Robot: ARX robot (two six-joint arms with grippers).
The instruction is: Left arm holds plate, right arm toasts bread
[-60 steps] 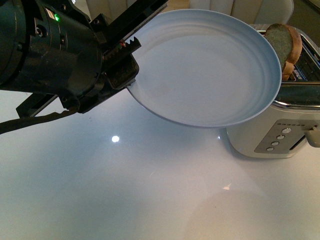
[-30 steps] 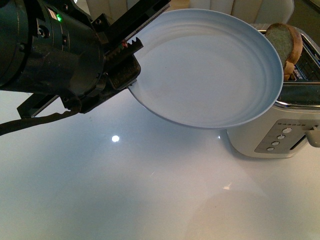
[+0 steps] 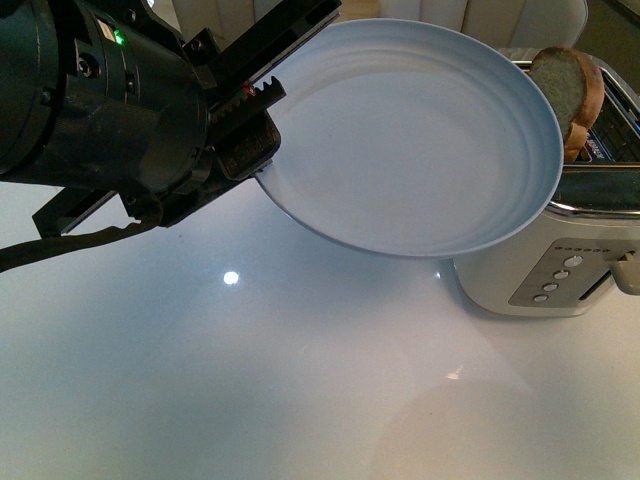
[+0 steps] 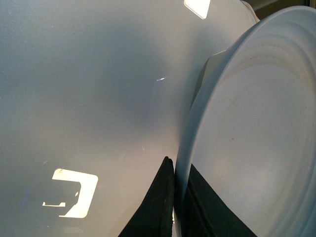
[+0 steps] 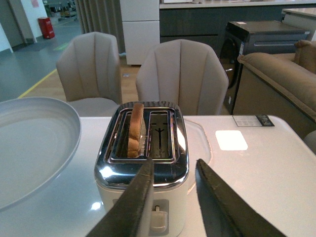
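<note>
The pale blue-white plate [image 3: 420, 130] hangs tilted above the white table, its far edge next to the toaster [image 3: 560, 260]. My left gripper [image 3: 262, 130] is shut on the plate's rim; the left wrist view shows both black jaws pinching the plate [image 4: 256, 138] at the left gripper [image 4: 177, 170]. The bread [image 3: 570, 90] stands upright in one toaster slot, its top sticking out. In the right wrist view the bread [image 5: 135, 131] sits in the toaster [image 5: 143, 163], and my right gripper [image 5: 174, 168] is open just in front of it, above the lever, holding nothing.
The toaster's lever [image 5: 157, 217] and buttons [image 3: 557, 280] face me. Beige chairs [image 5: 180, 74] stand behind the table, a sofa [image 5: 276, 74] further off. The glossy white tabletop [image 3: 250, 380] spreads in front of the plate.
The plate and left gripper have barely shifted, a touch downward and to the right; the bread and toaster have stayed put.
</note>
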